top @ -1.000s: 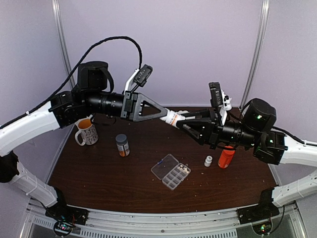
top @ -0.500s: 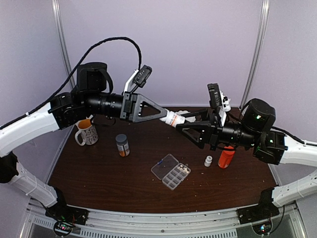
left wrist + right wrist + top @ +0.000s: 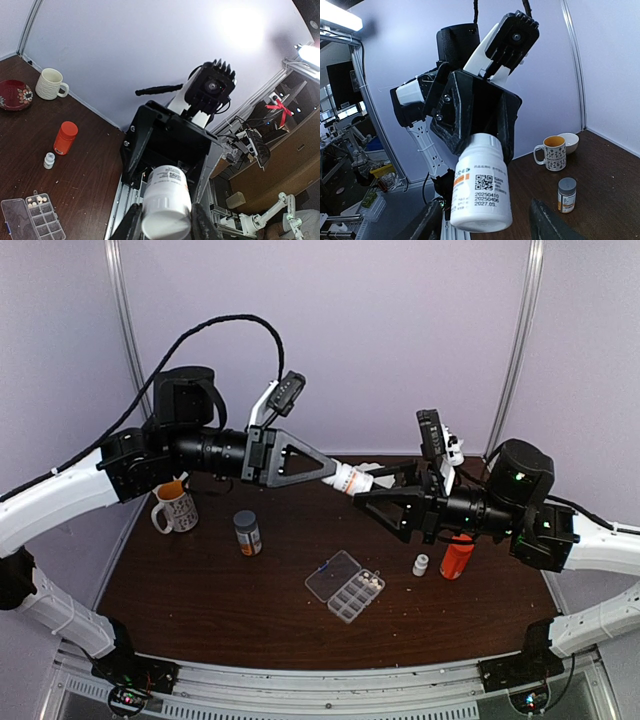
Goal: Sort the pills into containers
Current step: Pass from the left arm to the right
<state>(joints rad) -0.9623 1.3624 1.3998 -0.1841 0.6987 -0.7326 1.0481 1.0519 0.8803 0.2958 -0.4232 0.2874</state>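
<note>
From above, the left gripper (image 3: 335, 476) was clamped on a white bottle (image 3: 352, 480), holding it level in the air over the far part of the desk (image 3: 220, 600). The right gripper (image 3: 378, 487) faced it from the other side, jaws spread wide about the bottle's free end. A second before, those jaws had been narrow and pinched on that end. Half a second before, they stood partway apart. The bottle and the left arm had not shifted.

Below, the organizer box (image 3: 345, 586) lay near the middle of the desk with its lid swung flat. The pills (image 3: 372, 578) showed as pale specks in the compartments at its far right corner. An orange bottle (image 3: 457, 556) and a small white vial (image 3: 421, 565) stood just right of the box. A grey-capped amber bottle (image 3: 246, 533) stood to its left, and a patterned mug (image 3: 176, 506) at the far left.

In the left wrist view, the white bottle sat gripped between the two fingers at the bottom edge, with the right gripper's black body just beyond it. The box with its pills lay at lower left. A cream mug (image 3: 51, 84) and a red dish (image 3: 15, 94) stood near the wall.

In the right wrist view, the labelled bottle hung between that gripper's fingers (image 3: 550, 225), with a clear gap on either side. A white bowl (image 3: 568, 141) stood just behind the patterned mug.
</note>
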